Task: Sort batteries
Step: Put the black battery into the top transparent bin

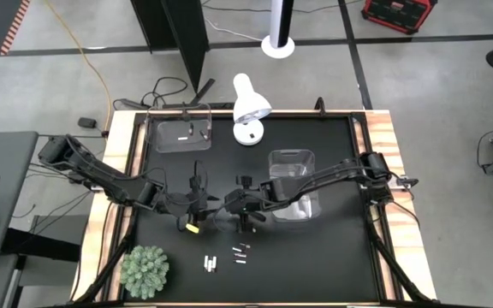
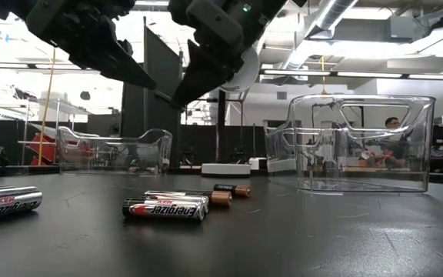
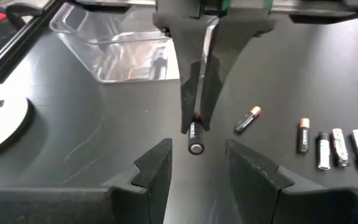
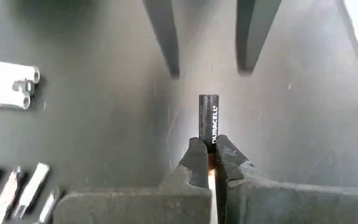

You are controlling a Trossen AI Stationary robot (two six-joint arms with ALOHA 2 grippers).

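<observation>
black tabletop carries both arms at its middle. the right gripper is clamped tight on one end of a dark battery, holding it level above the table. the left gripper faces it with fingers parted either side of the battery's free end, not touching. more batteries lie loose near the front edge, and two clear bins sit farther back.

Overhead and table-level views share the table; wrist views look close.
</observation>
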